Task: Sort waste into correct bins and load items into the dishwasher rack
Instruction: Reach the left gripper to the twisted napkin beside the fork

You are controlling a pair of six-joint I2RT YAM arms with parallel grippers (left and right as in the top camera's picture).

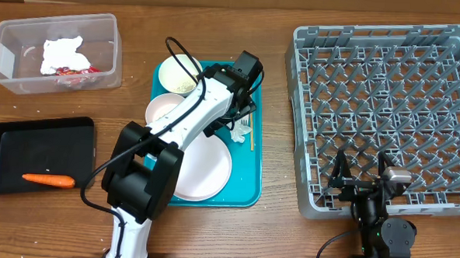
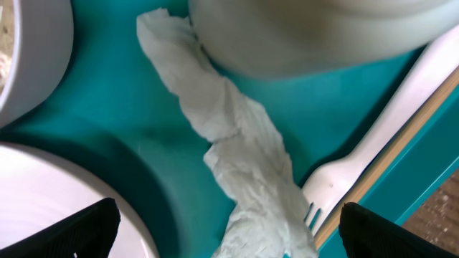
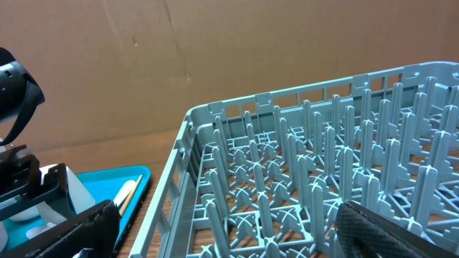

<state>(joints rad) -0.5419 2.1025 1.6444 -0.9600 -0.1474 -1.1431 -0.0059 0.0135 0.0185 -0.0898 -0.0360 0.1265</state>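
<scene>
Up close, a blurred white dish (image 2: pixel 308 29) is cut off at the far edge. The twisted napkin (image 2: pixel 244 158) lies between your left gripper's (image 2: pixel 233 233) wide-spread fingers (image 2: pixel 79 229). The right gripper (image 3: pixel 229 229) is released too.

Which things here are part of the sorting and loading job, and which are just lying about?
Job: clear tub with a napkin and red wrapper; black tray with the carrot; loose napkin, fork, plate, bowl with scraps, second bowl; dishwasher rack; teal tray; wooden stick beside the fork.
Lying about: nothing.
</scene>
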